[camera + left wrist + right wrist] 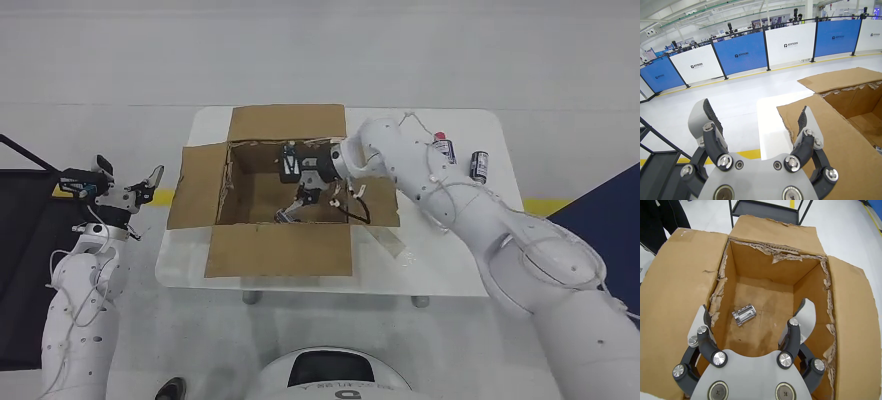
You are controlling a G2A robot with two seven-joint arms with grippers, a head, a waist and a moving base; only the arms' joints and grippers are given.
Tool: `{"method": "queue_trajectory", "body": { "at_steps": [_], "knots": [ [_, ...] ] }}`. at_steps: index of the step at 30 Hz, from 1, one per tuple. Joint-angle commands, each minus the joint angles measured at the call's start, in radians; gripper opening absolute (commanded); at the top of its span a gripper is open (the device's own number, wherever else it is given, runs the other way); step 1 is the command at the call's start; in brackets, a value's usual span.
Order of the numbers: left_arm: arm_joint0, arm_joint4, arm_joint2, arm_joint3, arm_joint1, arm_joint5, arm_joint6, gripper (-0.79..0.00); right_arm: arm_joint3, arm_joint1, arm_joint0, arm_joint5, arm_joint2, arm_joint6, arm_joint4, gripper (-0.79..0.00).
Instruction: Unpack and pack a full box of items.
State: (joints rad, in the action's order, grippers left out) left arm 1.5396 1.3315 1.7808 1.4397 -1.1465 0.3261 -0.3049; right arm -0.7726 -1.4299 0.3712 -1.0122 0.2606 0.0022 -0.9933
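The cardboard box (280, 252) stands open on the white table (460, 250), all four flaps folded outward and the top edges of its walls ragged and torn. The right arm comes in over the box from the side where two small dark cans (444, 148) (479, 165) stand on the tabletop, well apart from the box. In its wrist view the right gripper (754, 304) hangs above the opening of the box (761, 262), jaws spread wide and holding nothing. Down on the bare box floor lies a short ribbed metal cylinder (744, 314), tipped on its side with its flanged end toward the gripper. It sits below the gap between the two fingers, nearer the finger that is beside the shredded wall, and it touches neither finger. The left gripper (130, 168) is off to the left of the table, beyond the box's outer flap and over the floor, close to a black cart (20, 250). Its wrist view shows the left gripper (755, 103) with jaws parted and nothing between the ribbed pads (712, 115).
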Motion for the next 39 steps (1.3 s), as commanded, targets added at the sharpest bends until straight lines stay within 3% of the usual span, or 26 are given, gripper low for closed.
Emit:
{"method": "queue_trajectory", "body": {
  "at_steps": [1,5,9,12,14,25,39],
  "knots": [
    [0.000,0.000,0.000,0.000,0.000,0.000,0.000,0.000,0.088,-0.038,-0.015,0.000,-0.035,-0.056,-0.011,-0.197],
    [0.000,0.000,0.000,0.000,0.000,0.000,0.000,0.000,0.223,-0.111,-0.044,0.000,-0.082,-0.048,0.002,-0.203],
    [0.000,0.000,0.000,0.000,0.000,0.000,0.000,0.000,0.303,-0.180,-0.054,0.000,-0.091,0.057,0.028,-0.117],
    [0.000,0.000,0.000,0.000,0.000,0.000,0.000,0.000,0.351,-0.222,-0.050,0.000,-0.091,0.138,0.060,-0.135],
    [0.000,0.000,0.000,0.000,0.000,0.000,0.000,0.000,0.351,-0.222,-0.050,0.000,-0.091,0.138,0.060,-0.182],
    [0.000,0.000,0.000,0.000,0.000,0.000,0.000,0.000,0.351,-0.222,-0.050,0.000,-0.091,0.138,0.060,0.000],
    [0.000,0.000,0.000,0.000,0.000,0.000,0.000,0.000,0.351,-0.222,-0.050,0.000,-0.091,0.138,0.060,0.000]
  ]
}}
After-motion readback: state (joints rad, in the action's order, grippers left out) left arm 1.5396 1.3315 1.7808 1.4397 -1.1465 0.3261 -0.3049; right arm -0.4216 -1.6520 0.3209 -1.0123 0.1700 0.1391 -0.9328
